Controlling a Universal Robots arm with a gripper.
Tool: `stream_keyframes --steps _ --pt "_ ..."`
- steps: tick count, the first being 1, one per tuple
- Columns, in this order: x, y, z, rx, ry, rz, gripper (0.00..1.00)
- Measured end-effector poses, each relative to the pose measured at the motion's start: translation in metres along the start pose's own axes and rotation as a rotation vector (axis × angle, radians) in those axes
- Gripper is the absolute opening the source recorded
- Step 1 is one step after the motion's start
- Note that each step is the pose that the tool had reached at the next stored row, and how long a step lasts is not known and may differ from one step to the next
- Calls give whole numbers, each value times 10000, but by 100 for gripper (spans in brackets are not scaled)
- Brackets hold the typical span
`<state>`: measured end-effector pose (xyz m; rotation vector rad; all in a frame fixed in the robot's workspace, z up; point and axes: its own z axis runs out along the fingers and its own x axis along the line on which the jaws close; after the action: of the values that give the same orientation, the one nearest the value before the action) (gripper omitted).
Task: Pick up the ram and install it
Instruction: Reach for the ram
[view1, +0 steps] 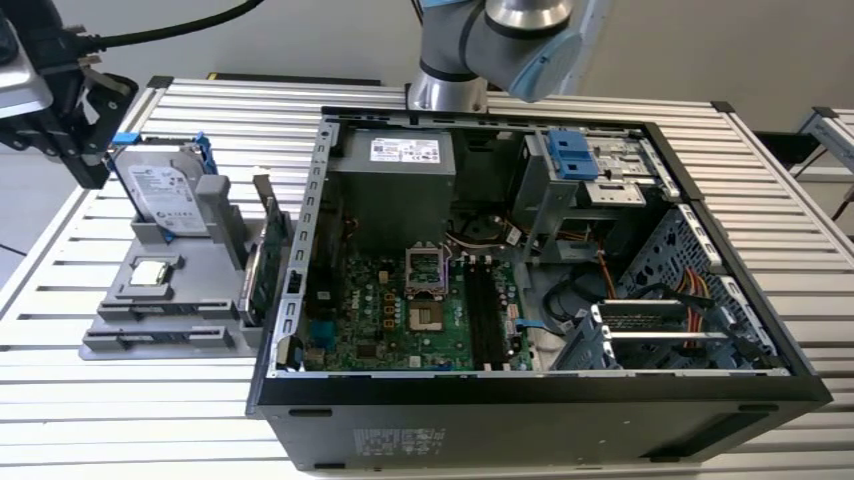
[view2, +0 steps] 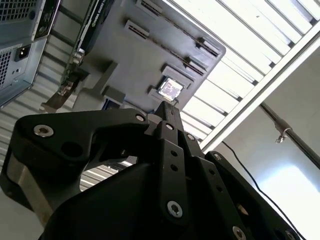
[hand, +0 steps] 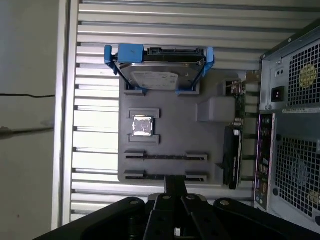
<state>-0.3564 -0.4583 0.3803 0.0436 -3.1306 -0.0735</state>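
Exterior view puts the hand (view1: 88, 165) high at the exterior view's left, above the grey holder (view1: 147, 345) and close to the blue-framed hard drive (view1: 167, 195). In both wrist views its fingers (view2: 167, 107) are pressed together with nothing green between them.

The ram itself I can pick out. The holder's two long rails (hand: 165, 156) each hold a thin dark stick on edge, and more may sit among the dark slots (view1: 487, 315) on the motherboard (view1: 374, 320), though that part is too murky to say.

The main risk, as I judge it, is a wrong target. The green card (view1: 267, 260) standing on edge beside the case (view1: 534, 385) could be taken for the stick. With the fingers closed, a descent would strike rather than grip and could knock the hard drive or the processor chip (hand: 142, 126) out of place. A stick pressed in askew could also jam or stress its slot.

The holder, resting on the slatted surface (view1: 134, 420), carries three things besides the ram:
- the hard drive, propped at one end
- the chip, in a square pocket
- the card, along the edge nearest the case

The open case holds the motherboard with an empty processor socket (view1: 427, 320), the power supply (view1: 394, 180), a drive cage and loose cables.
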Motion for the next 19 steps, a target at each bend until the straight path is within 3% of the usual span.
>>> stream_keyframes --steps 7,8,19 --pt "2 -61 10 -2 -10 228 0" --pt "3 -121 12 -3 -2 264 0" --pt "7 -282 11 -4 39 303 0"
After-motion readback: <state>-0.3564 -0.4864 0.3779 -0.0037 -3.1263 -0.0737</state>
